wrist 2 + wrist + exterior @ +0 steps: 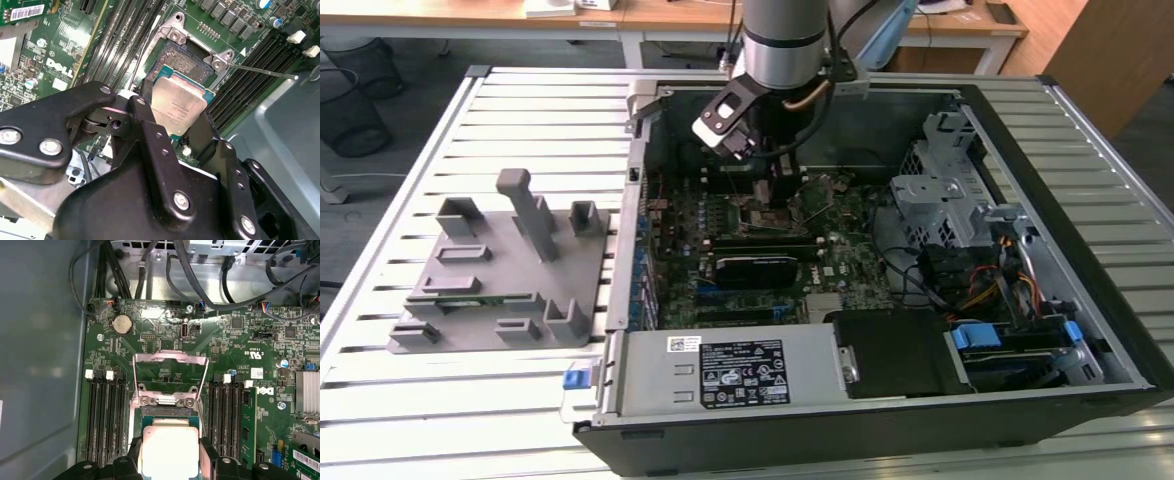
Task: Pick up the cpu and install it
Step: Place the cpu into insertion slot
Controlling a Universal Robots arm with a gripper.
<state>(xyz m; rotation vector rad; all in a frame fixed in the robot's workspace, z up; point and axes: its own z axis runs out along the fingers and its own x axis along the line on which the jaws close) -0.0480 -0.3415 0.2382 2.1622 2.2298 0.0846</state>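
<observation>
We are clasping the cpu [177,107] in the gripper [174,117] by the open socket [187,60], twelve o'clock of the exterior view's black block [754,268], aiming to seat it level and square.

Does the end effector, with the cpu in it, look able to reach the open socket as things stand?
Probably yes: the end effector holds the cpu close by the socket, whose load plate stands flipped open, and nothing lies between.
</observation>
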